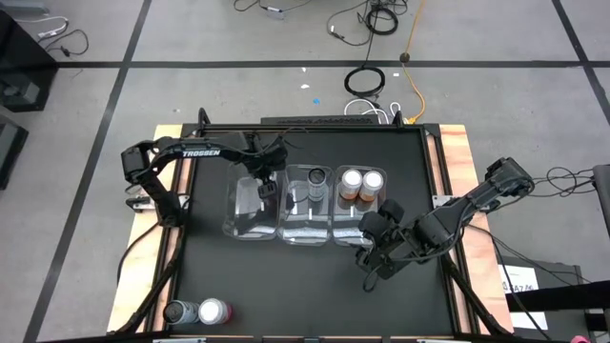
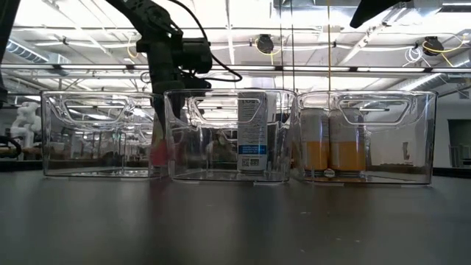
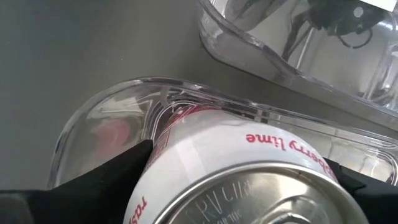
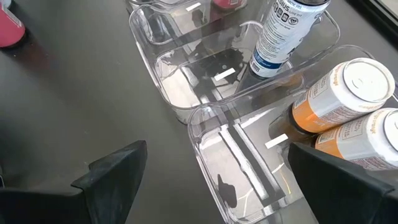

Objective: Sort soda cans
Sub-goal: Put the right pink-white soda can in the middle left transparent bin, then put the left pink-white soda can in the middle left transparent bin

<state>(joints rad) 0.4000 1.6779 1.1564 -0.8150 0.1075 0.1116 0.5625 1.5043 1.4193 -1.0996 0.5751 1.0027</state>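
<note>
Lowering a pink-red raspberry-lime can [image 3: 249, 174] into the left clear bin [image 1: 238, 224], left gripper [image 1: 266, 189] clamping wide around its body; judging release and withdrawal as next. Waiting near the right bin [image 4: 249, 180] holding two orange cans [image 1: 362, 185], right gripper [image 1: 379, 229] gaping empty; remaining: a grey can [image 1: 179, 312] and pink can [image 1: 213, 311] at the table's front-left corner.

Left hand [image 1: 266, 188] reaches down, fingers clamped on a load; right hand [image 1: 374, 250] hovers, fingers spread
</note>
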